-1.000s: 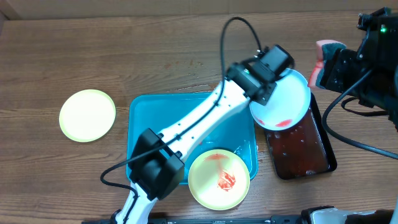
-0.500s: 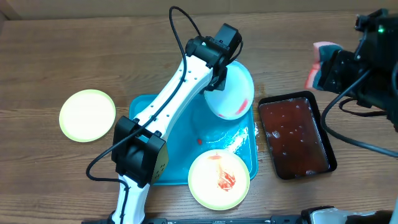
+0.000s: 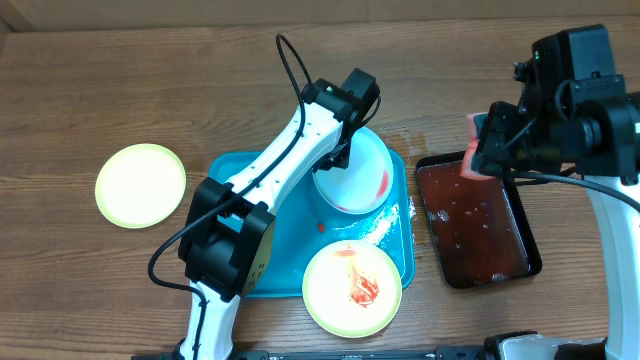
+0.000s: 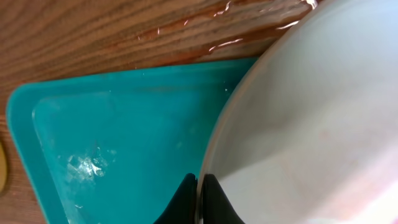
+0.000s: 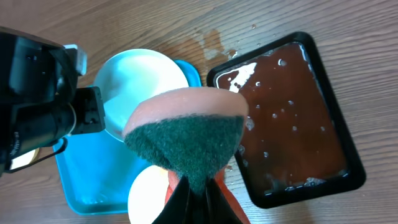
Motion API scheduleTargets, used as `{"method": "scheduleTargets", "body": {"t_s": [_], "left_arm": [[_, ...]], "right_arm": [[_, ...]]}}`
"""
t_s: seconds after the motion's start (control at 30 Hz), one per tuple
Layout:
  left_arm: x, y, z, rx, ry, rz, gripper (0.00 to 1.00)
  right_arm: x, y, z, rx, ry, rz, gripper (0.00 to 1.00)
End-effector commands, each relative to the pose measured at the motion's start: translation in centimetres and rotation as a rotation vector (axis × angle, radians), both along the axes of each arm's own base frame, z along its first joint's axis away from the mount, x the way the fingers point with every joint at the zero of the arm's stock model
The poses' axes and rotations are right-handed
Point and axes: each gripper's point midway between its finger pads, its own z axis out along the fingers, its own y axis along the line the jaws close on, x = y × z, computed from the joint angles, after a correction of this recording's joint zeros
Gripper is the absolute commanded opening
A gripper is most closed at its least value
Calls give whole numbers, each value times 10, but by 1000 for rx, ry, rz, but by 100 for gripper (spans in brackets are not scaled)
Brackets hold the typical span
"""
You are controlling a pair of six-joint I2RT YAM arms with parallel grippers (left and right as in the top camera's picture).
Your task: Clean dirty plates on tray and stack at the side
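My left gripper (image 3: 338,158) is shut on the rim of the light blue plate (image 3: 353,178), holding it tilted over the far right part of the turquoise tray (image 3: 230,180); a red smear shows near its right edge. In the left wrist view the fingertips (image 4: 199,198) pinch the plate (image 4: 311,124) above the tray (image 4: 124,130). A yellow-green plate (image 3: 352,287) with red sauce lies on the tray's front right corner. Another yellow-green plate (image 3: 140,185), without smears, lies on the table to the left. My right gripper (image 5: 198,190) is shut on a pink and green sponge (image 5: 186,140), above the dark tray.
A dark brown-black tray (image 3: 475,225) of reddish liquid stands on the table right of the turquoise tray, also in the right wrist view (image 5: 292,118). Water is spilled on the wood behind it (image 3: 410,135). The left arm's cable arcs above the tray.
My left gripper has carried the blue plate from over the dark tray back leftward and lowered it over the turquoise tray. My right arm has moved left with the sponge toward the dark tray.
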Motion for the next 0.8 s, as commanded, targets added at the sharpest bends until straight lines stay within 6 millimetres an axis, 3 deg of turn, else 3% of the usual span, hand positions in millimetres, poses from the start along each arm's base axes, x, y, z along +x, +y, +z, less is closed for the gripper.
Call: {"method": "scheduleTargets", "body": {"t_s": [0.0, 0.17, 0.3, 0.4, 0.6, 0.77], "left_arm": [[-3, 17, 13, -6, -54, 49, 5], [-17, 34, -1, -45, -36, 91, 4], [-30, 51, -22, -53, -3, 123, 4], [-37, 51, -37, -67, 24, 85, 4], [-46, 42, -63, -136, 53, 27, 4], [-51, 28, -81, -292, 93, 11, 5]], "right_arm": [[1, 9, -1, 39, 3, 34, 4], [6, 25, -15, 44, 35, 86, 4], [10, 57, -36, 46, 69, 170, 4], [14, 89, -59, 53, 96, 219, 4], [21, 142, -134, 59, 210, 204, 4], [25, 161, -185, 54, 293, 167, 4]]}}
